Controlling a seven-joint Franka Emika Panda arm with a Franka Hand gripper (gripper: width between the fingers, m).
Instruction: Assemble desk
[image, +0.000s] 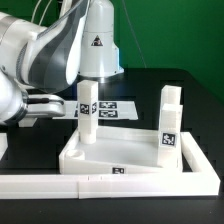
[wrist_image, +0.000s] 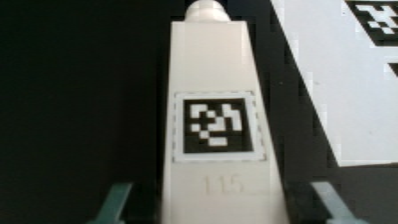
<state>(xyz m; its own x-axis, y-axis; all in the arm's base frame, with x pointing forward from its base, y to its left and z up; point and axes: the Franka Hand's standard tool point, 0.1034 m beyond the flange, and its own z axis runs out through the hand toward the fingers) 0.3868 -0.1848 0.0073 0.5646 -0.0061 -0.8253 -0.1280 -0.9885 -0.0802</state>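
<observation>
The white desk top (image: 110, 155), a tray with a raised rim, lies in the middle of the exterior view. Three white tagged legs stand upright on it: one at the back left corner (image: 87, 115), two on the right (image: 174, 101) (image: 169, 133). My gripper (image: 91, 84) is tilted, low to the left of the back left leg. In the wrist view a fourth leg (wrist_image: 217, 110), with its tag and the number 115, runs between my fingers (wrist_image: 119, 200). My gripper (wrist_image: 222, 203) is closed on the leg.
The marker board (image: 115, 108) lies behind the desk top. A long low white border strip (image: 110, 183) runs along the front, with another piece at the exterior view's left (image: 3, 150). A white tagged surface (wrist_image: 338, 80) shows beside the leg in the wrist view.
</observation>
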